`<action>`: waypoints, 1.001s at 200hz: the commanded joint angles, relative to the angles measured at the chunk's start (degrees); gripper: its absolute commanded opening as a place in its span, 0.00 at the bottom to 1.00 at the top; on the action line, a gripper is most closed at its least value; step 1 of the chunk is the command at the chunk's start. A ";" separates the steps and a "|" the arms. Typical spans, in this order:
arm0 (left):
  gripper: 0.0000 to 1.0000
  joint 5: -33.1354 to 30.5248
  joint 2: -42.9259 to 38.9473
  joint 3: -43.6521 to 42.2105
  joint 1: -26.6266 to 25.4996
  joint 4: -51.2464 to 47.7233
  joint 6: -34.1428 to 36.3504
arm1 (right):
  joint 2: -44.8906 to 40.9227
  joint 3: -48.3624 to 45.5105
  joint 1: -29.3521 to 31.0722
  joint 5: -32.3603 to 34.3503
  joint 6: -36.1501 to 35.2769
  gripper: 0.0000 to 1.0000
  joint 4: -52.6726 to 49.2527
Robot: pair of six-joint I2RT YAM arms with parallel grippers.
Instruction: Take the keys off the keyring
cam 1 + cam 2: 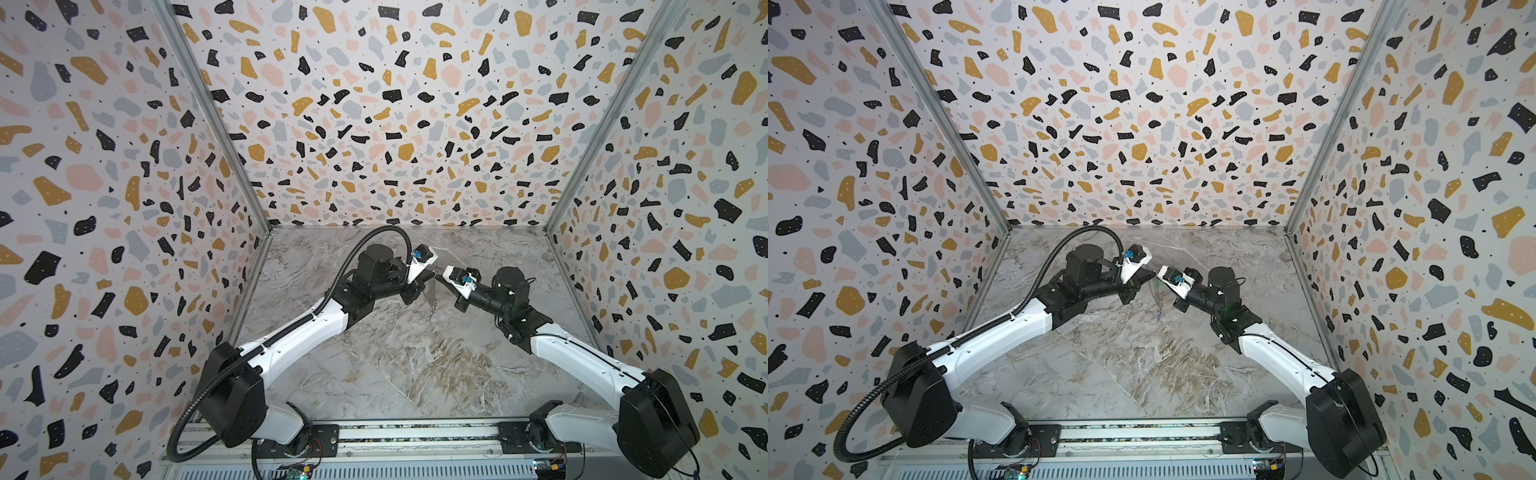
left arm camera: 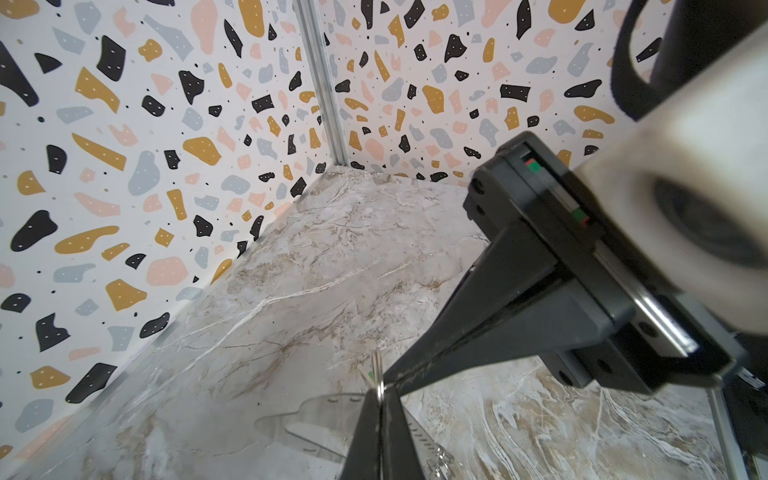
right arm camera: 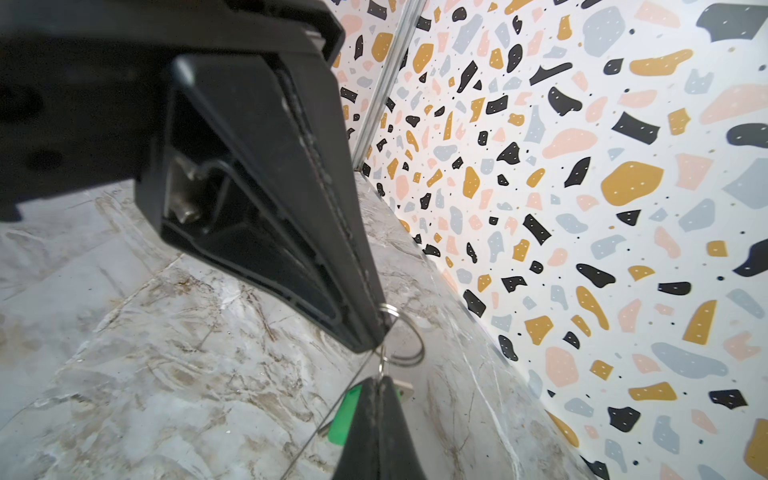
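1. Both arms meet tip to tip in mid-air over the back of the table. By my read, this is the pull-apart step on the first key.
2. Left gripper: jaws together, pinched on the big metal ring of the keyring, which hangs below the grip, off the table.
3. Right gripper: jaws together too, clamped on the small loop of the green key. The key itself sits just beside the fingers, partly behind them.
4. The blue key dangles at the keyring's low end in both top views, with no gripper on it. Neither key looks free yet.
5. Next, I judge, the left gripper holds firm while the right works the loop round the coil and off the ring. That calls for a slide, not a straight tug.
6. It's tight in there, with the tips nearly touching. A slip by the left gripper would likely drop the keyring.
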 commanded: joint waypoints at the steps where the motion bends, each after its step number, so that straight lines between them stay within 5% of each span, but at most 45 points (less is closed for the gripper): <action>1: 0.00 -2.15 -0.77 1.74 -0.26 5.05 -1.41 | -1.90 -0.38 0.78 5.76 -2.05 0.00 -0.08; 200: 0.00 -2.49 2.26 4.52 -0.26 2.20 -3.40 | -3.45 -2.73 4.68 22.15 -5.33 0.00 10.53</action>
